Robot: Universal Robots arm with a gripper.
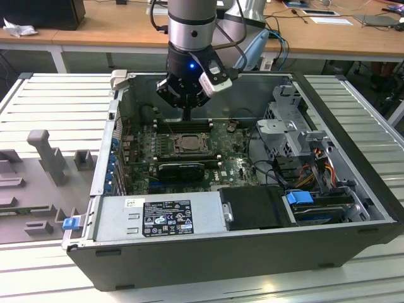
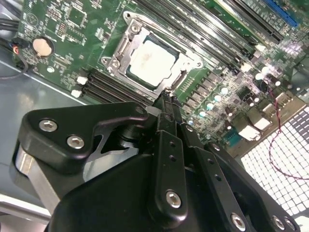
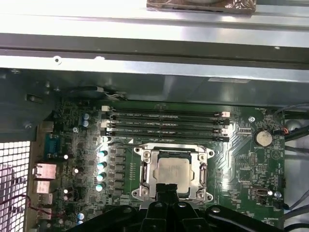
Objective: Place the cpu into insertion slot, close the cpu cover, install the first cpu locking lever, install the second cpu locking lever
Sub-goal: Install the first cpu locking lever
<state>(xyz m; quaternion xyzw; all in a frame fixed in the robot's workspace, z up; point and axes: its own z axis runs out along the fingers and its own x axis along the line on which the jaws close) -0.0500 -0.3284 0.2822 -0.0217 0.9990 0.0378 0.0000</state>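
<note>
Where the arm hangs, exterior view: a grey-and-black arm stands over an open dark metal computer case lying on a ribbed aluminium surface.
End effector, exterior view: the black end effector tapers to one narrow tip close over the board, near the insertion slot.
Board, exterior view: a green circuit board studded with small parts; a boxy silver power supply sits along the case's near wall.
Chip, second wrist view: the cpu, a flat square with a pale, matte silvery top, sits in the slot.
Frame, second wrist view: the cpu cover, a thin dull-silver plate, lies flat around the chip, its square window showing the metal top.
Grip, second wrist view: black, angular, screw-studded fingers are pressed together, holding nothing.
Cell, second wrist view: a round, shiny coin battery sits on the board.
Slots, first wrist view: long black memory slots run parallel beside the socket.
Tip, first wrist view: the closed end effector overlaps one edge of the cpu; contact cannot be told.
</note>
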